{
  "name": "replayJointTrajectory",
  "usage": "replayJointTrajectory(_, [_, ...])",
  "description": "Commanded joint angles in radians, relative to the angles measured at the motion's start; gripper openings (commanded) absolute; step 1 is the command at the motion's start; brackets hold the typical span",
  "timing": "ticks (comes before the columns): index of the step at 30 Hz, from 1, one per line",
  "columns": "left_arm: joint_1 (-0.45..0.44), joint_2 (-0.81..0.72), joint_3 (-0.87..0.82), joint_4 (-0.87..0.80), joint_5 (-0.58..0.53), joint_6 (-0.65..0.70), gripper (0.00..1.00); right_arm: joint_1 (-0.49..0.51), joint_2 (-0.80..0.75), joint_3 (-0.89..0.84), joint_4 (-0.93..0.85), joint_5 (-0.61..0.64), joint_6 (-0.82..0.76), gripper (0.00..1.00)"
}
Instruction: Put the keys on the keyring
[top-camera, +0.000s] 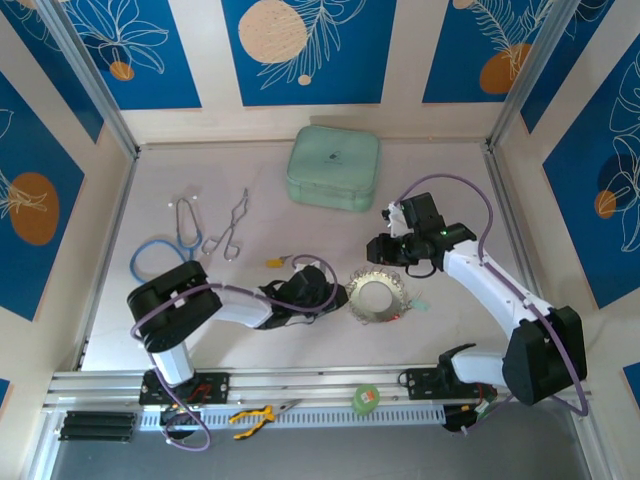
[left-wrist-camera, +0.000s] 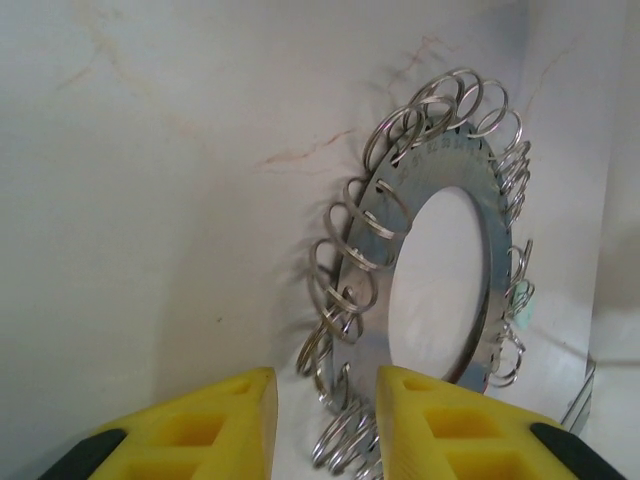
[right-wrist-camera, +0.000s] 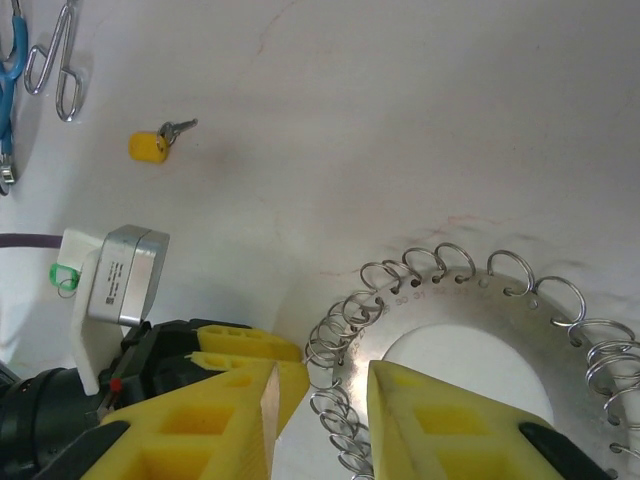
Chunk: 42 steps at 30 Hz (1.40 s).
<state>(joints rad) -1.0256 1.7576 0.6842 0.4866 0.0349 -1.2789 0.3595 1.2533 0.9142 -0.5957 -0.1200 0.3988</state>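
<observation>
1. Lying flat on the pale counter (top-camera: 200, 170), a little right of its middle and towards the near side, is the keyring (top-camera: 400, 296). It is a silvery disc with a hollow centre and wire loops all round its rim.
2. The left gripper (left-wrist-camera: 325, 372) reaches in from the left and sits at the keyring's left edge. Its yellow jaws stand a narrow gap apart, with a few rim loops in that gap. A strip of bare counter shows between the left jaw and the loops, so nothing is pinched.
3. The right gripper (right-wrist-camera: 320, 375) hangs over the keyring's far-left part. Its yellow jaws are spread with nothing between them. Through the gap, the loops and the left gripper show below.
4. A yellow-headed key (right-wrist-camera: 148, 146) lies on the counter left of the keyring and slightly farther away, well apart from it. Its short silver blade points right.
5. A small pale green piece (top-camera: 418, 303) sits against the loops at the keyring's right edge. It is too small to tell what it is.
6. Farther left lie a blue-tubed stethoscope (top-camera: 160, 242) and, just beside it, metal forceps (top-camera: 236, 218).
7. A mint-green zip case (top-camera: 333, 167) rests at the far side of the counter, near the middle.
8. Yellow-handled pliers (top-camera: 250, 415) and a green tape roll (top-camera: 366, 399) lie on the near rail between the arm bases.
</observation>
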Motion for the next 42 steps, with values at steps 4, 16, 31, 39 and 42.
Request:
replayJointTrajectory(4, [-0.006, 0.056, 0.054, -0.011, -0.021, -0.048, 0.30, -0.011, -0.027, -0.028, 0.023, -0.021, 0.016, 0.30])
replayJointTrajectory(16, [-0.005, 0.086, 0.093, -0.008, -0.002, -0.048, 0.10, -0.037, -0.089, -0.055, 0.023, -0.036, 0.025, 0.27])
replayJointTrajectory(31, [0.133, -0.194, 0.101, -0.403, -0.014, 0.329, 0.00, -0.023, -0.064, -0.043, 0.028, -0.079, 0.037, 0.26])
replayJointTrajectory(39, [0.222, -0.139, 0.066, -0.340, 0.109, 0.331, 0.00, 0.031, -0.015, -0.051, 0.038, -0.065, 0.055, 0.26])
replayJointTrajectory(42, [0.247, -0.113, 0.061, -0.300, 0.134, 0.326, 0.00, 0.038, -0.008, -0.049, 0.042, -0.058, 0.061, 0.26])
